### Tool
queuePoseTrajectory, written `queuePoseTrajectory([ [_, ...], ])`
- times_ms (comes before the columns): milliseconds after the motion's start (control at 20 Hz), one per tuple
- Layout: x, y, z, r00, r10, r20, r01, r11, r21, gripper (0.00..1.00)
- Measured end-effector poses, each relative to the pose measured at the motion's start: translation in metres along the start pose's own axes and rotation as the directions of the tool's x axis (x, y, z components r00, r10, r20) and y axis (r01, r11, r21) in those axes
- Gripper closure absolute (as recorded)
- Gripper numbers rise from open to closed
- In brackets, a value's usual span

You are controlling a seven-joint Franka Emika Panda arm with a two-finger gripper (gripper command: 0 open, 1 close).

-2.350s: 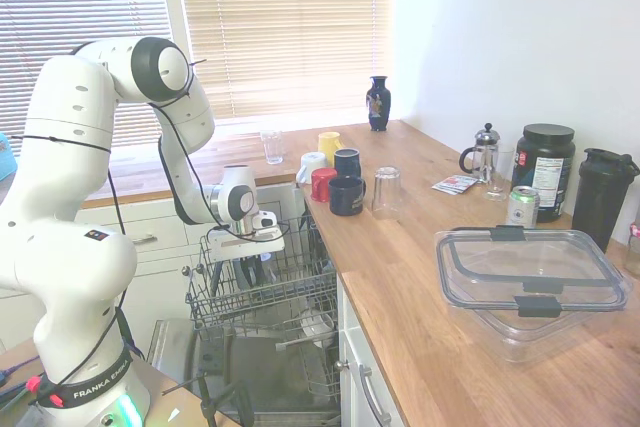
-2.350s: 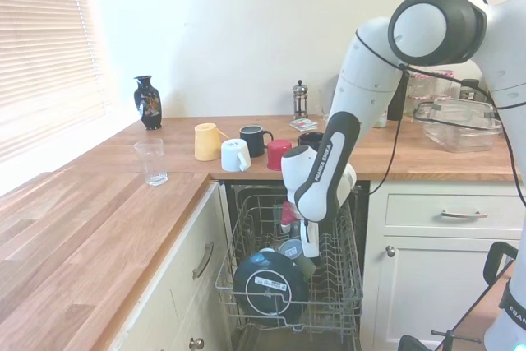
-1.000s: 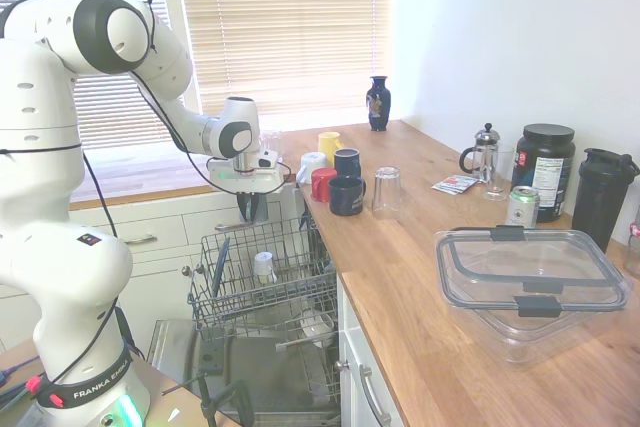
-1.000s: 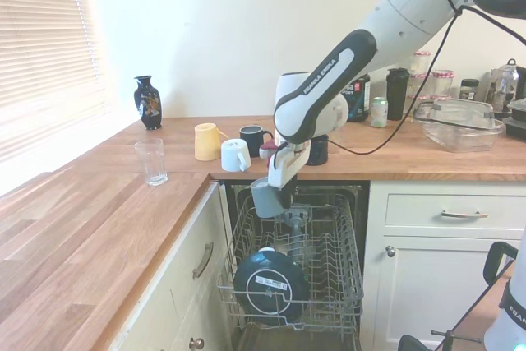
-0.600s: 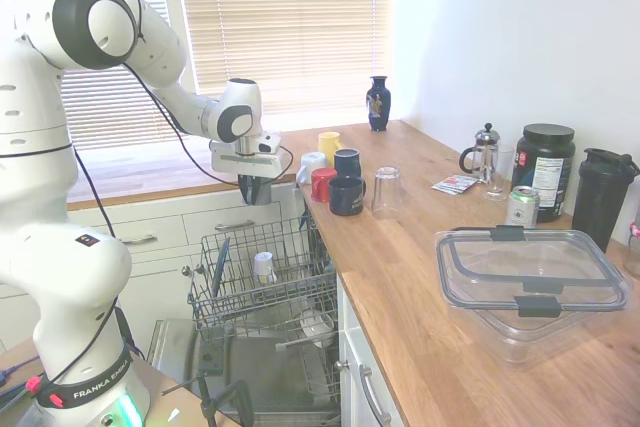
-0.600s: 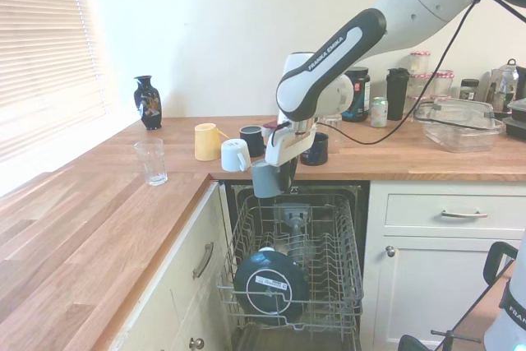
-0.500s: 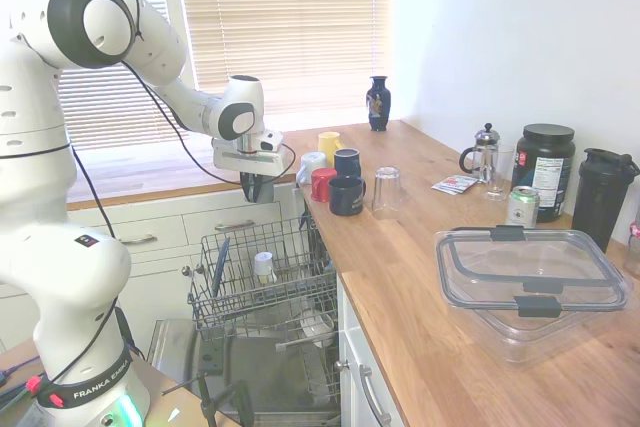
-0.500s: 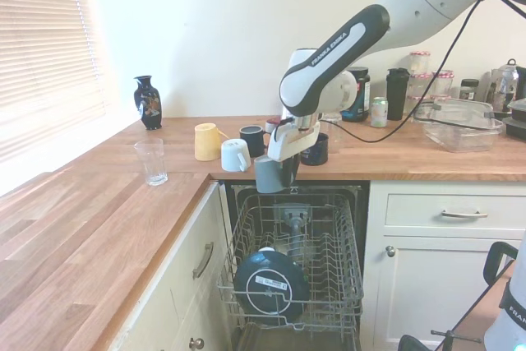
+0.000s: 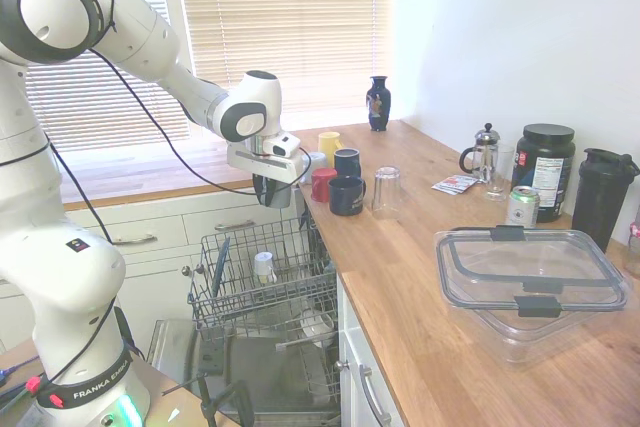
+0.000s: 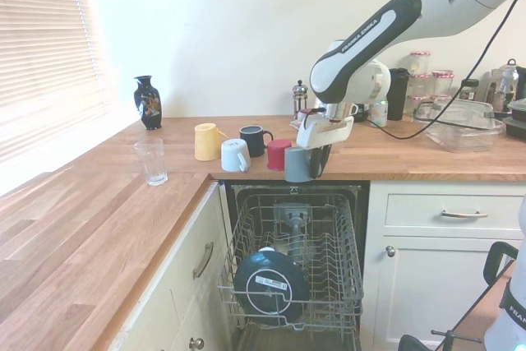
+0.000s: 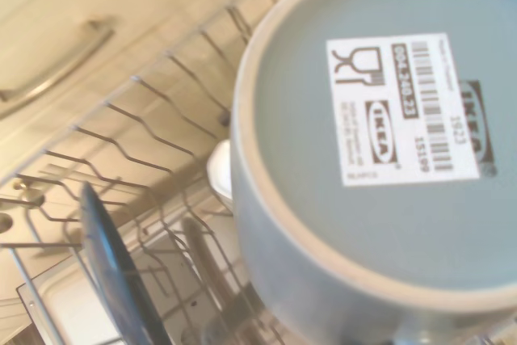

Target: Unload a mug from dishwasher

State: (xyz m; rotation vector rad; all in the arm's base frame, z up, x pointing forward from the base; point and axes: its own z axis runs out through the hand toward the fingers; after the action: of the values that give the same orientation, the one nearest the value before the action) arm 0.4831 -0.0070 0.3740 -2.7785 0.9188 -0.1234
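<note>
My gripper [image 10: 316, 160] is shut on the grey mug [image 10: 296, 165], which hangs base-up at the height of the counter edge. It is above the back of the dishwasher's pulled-out wire rack [image 10: 345, 262]. From the first exterior view the mug [image 9: 266, 193] looks dark under the gripper [image 9: 275, 185], just left of the counter corner. The wrist view is filled by the mug's base [image 11: 323, 191] with a white barcode label, and the rack [image 11: 137, 111] lies below it. The dishwasher [image 9: 300, 292] stands open with its door down.
A dark round dish [image 10: 269, 284] and a small pale cup [image 9: 263, 265] sit in the rack. Yellow [image 10: 206, 141], white [image 10: 234, 155], navy [image 10: 254, 139] and red [image 10: 278, 154] mugs crowd the counter corner. A glass [image 10: 151, 161], a vase [image 10: 147, 102] and a plastic container [image 9: 530, 282] also stand on the counter.
The arm went down into the rack, lifted the grey mug out and carried it up and sideways towards the counter edge by the other mugs.
</note>
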Motion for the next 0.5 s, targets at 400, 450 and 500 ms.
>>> queuePoseTrajectory([
  [400, 0.016, 0.077, 0.002, 0.997, 0.076, 0.016, -0.076, 0.997, 0.018, 1.00],
  [450, 0.019, 0.088, 0.003, 0.996, 0.082, 0.016, -0.083, 0.996, 0.021, 1.00],
  [500, 0.022, 0.099, 0.004, 0.996, 0.091, 0.016, -0.092, 0.995, 0.024, 1.00],
])
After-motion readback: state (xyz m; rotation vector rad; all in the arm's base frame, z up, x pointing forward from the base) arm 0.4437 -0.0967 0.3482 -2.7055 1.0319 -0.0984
